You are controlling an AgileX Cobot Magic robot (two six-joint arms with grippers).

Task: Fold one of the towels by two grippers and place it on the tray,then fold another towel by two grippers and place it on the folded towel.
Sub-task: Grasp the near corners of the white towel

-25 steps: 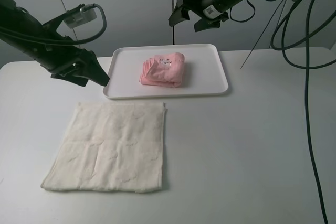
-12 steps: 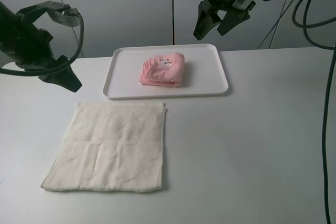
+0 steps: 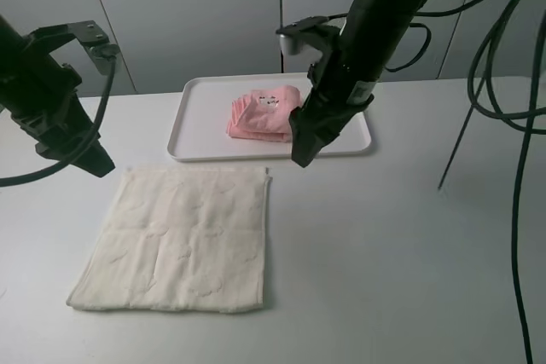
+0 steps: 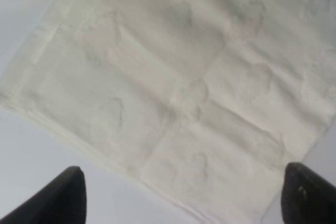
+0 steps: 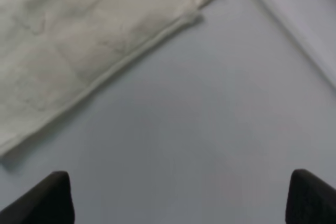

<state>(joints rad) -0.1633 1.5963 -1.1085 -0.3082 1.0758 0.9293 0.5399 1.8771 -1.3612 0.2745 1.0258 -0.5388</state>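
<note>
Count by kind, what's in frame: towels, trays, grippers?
Towels: 2 (pale pink terry-cloth towel, folded; cream square terry-cloth towel, spread flat)
Trays: 1 (white rectangular plastic tray)
Grippers: 2 (left black gripper; right black gripper)
Total: 5

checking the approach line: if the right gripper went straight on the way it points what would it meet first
Probably the bare table, just off the cream towel; the right gripper points down and its wrist view shows table ahead. Depth is unclear.
</note>
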